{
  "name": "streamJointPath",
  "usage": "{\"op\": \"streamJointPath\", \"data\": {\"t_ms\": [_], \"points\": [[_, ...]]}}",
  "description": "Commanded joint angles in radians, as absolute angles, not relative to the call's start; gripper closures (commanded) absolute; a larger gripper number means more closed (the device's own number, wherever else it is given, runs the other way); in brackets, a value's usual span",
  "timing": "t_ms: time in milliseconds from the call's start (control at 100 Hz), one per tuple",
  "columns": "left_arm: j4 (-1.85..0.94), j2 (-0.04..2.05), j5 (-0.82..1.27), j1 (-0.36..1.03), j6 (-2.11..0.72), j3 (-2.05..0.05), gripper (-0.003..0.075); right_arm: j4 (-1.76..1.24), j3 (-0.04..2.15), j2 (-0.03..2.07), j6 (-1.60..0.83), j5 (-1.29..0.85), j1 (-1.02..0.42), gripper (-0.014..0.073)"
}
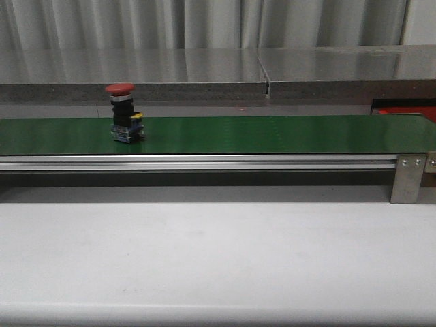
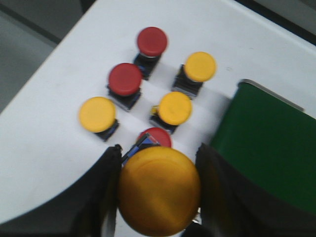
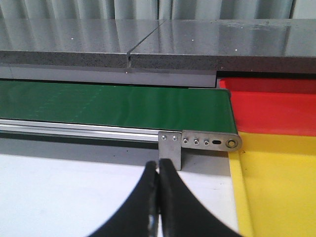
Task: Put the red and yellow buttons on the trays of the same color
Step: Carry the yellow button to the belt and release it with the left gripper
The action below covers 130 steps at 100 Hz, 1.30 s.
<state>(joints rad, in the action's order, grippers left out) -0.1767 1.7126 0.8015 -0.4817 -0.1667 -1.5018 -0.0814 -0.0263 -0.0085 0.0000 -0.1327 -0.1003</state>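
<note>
Now L gripper [image 2: 159, 190] clamps yellow button [image 2: 159, 190]; R gripper [image 3: 158, 197] closed.

A single button [image 1: 122, 112] stands upright on the belt [image 1: 272, 133], toward its left end. The belt runs across the table [image 1: 218, 259] from left to right, with a raised ledge [image 1: 204, 68] behind it. At the belt's right end two trays lie side by side — the far tray [image 3: 276, 106] just past the belt's end, the near tray [image 3: 276, 187] in front of it, the two touching along one edge. In the left wrist view, six buttons [image 2: 125, 80] stand in a loose cluster on the table beside the belt's end, and a seventh button [image 2: 159, 190] sits between the left gripper [image 2: 159, 197] fingers — in front of the cluster.
</note>
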Motion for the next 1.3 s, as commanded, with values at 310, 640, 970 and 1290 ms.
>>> {"op": "streamJointPath", "data": {"t_ms": [310,640,970,1290], "points": [[-0.198,1.781,0.72,-0.288,-0.168,-1.556,0.0739,-0.082,-0.008,-0.027,0.0,-0.051,-0.102,0.066],[-0.204,1.846,0.699,-0.262,-0.168,-1.556,0.0738,-0.082,-0.008,-0.027,0.0,-0.051,-0.102,0.066],[-0.204,1.848,0.713,-0.26,-0.168,-1.556,0.0386,-0.082,-0.008,-0.027,0.0,-0.051,-0.102,0.066],[-0.219,1.846,0.714,-0.25,-0.168,-1.61,0.0057,-0.082,-0.008,-0.027,0.0,-0.051,-0.102,0.066]]}}
